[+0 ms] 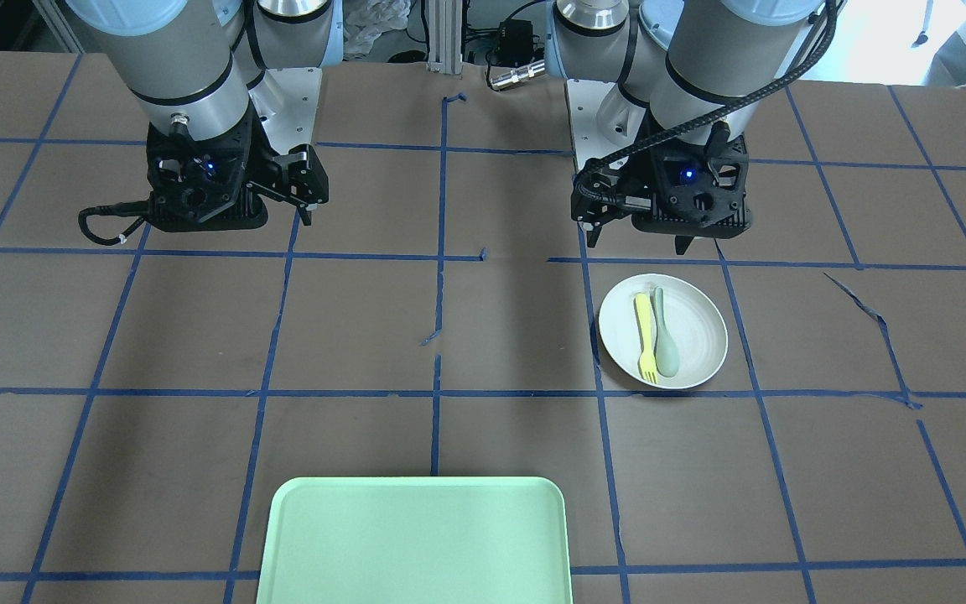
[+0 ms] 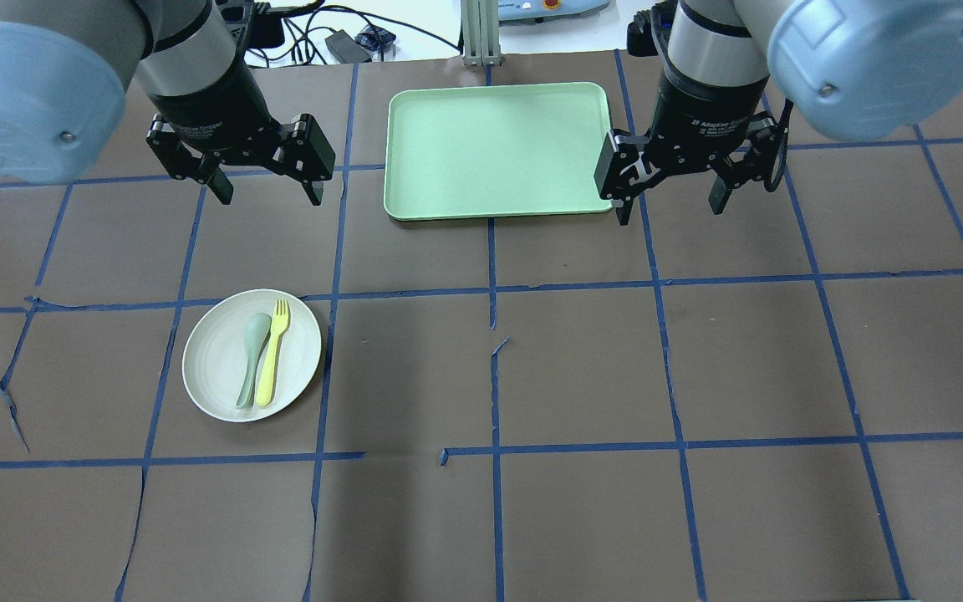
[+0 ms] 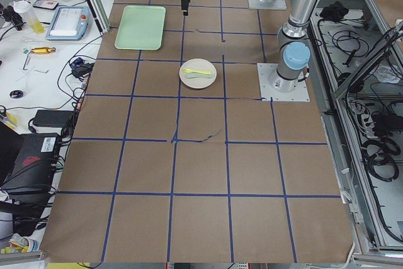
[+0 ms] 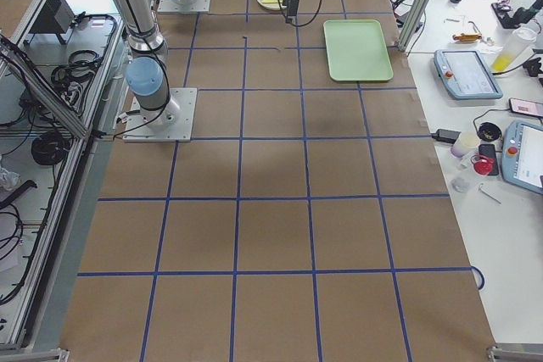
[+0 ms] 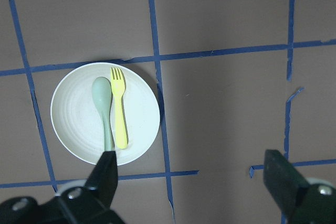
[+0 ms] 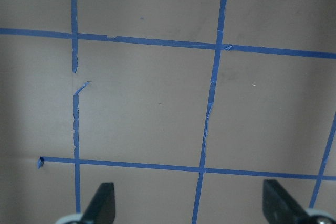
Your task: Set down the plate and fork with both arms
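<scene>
The off-white plate [image 2: 214, 376] lies on the brown table at the robot's left, and it also shows in the left wrist view [image 5: 73, 114]. The yellow fork [image 2: 271, 359] lies in it, tines toward the tray, beside a grey-green spoon [image 2: 251, 355]. My left gripper [image 2: 269, 199] is open and empty, raised above the table, between the plate and the table's far edge. My right gripper [image 2: 668, 213] is open and empty, hovering by the tray's right corner. In the front view the plate [image 1: 697, 335] and the fork [image 1: 645, 335] sit just in front of the left gripper [image 1: 638, 246].
A rectangular light-green tray [image 2: 498, 150] lies flat at the middle of the table's far side, with nothing on it. Blue tape lines form a grid on the brown table. Side benches with tablets and tools stand beyond the table's far edge.
</scene>
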Available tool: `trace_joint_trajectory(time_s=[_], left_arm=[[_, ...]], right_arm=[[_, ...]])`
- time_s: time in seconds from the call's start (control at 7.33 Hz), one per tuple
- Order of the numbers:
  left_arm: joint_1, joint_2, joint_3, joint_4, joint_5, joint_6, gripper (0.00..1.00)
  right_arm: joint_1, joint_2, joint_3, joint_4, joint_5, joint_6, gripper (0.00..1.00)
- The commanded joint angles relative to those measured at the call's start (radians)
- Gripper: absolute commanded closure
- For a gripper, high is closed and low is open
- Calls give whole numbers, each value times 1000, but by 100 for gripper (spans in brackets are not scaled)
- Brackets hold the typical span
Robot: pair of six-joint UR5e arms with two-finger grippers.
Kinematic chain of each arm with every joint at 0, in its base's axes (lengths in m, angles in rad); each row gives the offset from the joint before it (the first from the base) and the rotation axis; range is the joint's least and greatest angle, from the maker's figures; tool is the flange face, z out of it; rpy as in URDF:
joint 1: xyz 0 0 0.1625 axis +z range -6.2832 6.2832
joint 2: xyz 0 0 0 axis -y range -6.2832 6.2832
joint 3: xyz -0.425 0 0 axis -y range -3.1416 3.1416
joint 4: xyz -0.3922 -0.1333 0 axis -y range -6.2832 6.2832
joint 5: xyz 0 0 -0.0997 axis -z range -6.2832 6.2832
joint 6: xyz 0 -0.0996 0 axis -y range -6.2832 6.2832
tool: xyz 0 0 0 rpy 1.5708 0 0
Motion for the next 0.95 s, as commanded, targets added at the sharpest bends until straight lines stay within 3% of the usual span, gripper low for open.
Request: trace_joint_trajectory(time_s=[0.0,0.82], left_arm=[[2,-1,-1,0,-1,-7,0],[2,-4,-3,2,-3,-6,0]], right_arm=[[0,-1,-2,-1,1,0,0],[5,-19,-29,32,2,13,0]])
